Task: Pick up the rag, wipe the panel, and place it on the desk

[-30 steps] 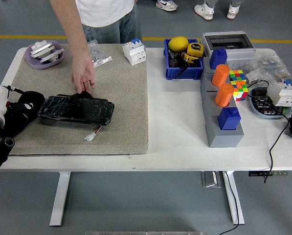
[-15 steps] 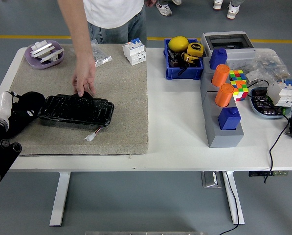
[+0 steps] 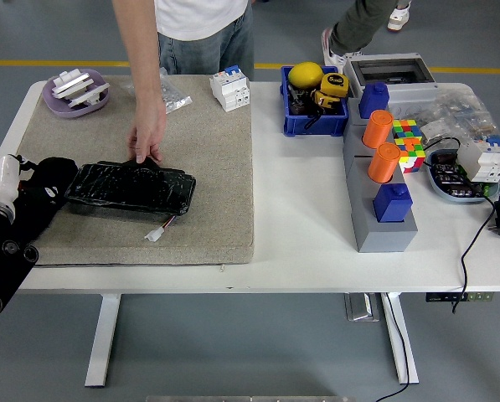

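While the panel (image 3: pixel 131 188) lay lengthwise left to right, its far edge was touched by a person's hand (image 3: pixel 146 138) (fingers down). At its left end the left hand (image 3: pixel 33 194) was seen; its grip could not be told.

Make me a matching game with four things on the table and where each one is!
Things:
1. black panel
2. purple dish
3. orange cylinders
4. yellow ball

Places:
A. in the blue bin
B. far left corner of the mat
C. standing on the grey block
D. lying on the mat, with the person's hand at its far edge

Pairs: 1-D, 2-B, 3-C, 4-A
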You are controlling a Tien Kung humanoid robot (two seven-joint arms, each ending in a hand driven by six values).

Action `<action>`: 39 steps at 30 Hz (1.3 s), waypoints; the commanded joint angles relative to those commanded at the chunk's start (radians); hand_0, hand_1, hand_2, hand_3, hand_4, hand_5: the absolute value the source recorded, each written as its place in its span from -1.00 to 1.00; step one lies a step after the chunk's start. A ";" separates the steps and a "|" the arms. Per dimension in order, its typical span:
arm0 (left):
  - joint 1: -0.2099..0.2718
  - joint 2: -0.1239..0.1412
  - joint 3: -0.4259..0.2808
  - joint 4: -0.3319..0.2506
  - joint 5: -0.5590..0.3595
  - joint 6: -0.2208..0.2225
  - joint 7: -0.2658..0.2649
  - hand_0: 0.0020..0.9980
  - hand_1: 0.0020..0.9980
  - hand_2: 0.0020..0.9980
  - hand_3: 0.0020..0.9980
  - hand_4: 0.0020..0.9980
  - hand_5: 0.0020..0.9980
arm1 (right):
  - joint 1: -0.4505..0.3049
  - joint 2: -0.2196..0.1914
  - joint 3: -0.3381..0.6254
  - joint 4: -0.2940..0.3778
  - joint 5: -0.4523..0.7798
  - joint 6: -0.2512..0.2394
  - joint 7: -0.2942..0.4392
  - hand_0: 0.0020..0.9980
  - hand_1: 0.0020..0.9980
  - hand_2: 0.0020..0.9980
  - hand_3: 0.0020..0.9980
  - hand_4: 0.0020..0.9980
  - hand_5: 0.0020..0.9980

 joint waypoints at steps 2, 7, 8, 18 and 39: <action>0.001 0.000 0.001 0.002 0.001 0.001 0.000 -0.44 -0.18 0.39 0.19 0.62 -0.62 | -0.001 0.000 0.000 0.000 0.000 0.001 -0.001 0.51 0.20 0.19 0.11 0.83 -0.10; 0.004 -0.001 0.001 0.006 0.007 0.005 0.001 -0.47 -0.23 0.33 0.17 0.56 -0.69 | -0.003 0.000 -0.003 -0.001 0.004 0.005 -0.003 0.50 0.20 0.19 0.11 0.83 -0.10; 0.005 -0.001 0.001 0.007 0.010 0.006 0.002 -0.47 -0.23 0.33 0.17 0.56 -0.69 | -0.004 0.000 -0.003 -0.001 0.004 0.005 -0.003 0.50 0.20 0.19 0.11 0.83 -0.10; 0.006 0.000 0.004 0.016 0.034 0.018 0.002 -0.50 -0.31 0.19 0.12 0.19 -1.00 | -0.003 0.001 0.004 0.000 -0.009 0.002 -0.001 0.50 0.20 0.20 0.11 0.84 -0.11; 0.024 0.013 -0.044 -0.060 0.113 0.042 0.018 -0.58 -0.39 0.05 0.06 -0.29 -1.00 | -0.002 0.007 -0.006 -0.001 -0.005 0.012 -0.003 0.50 0.20 0.21 0.11 0.86 -0.09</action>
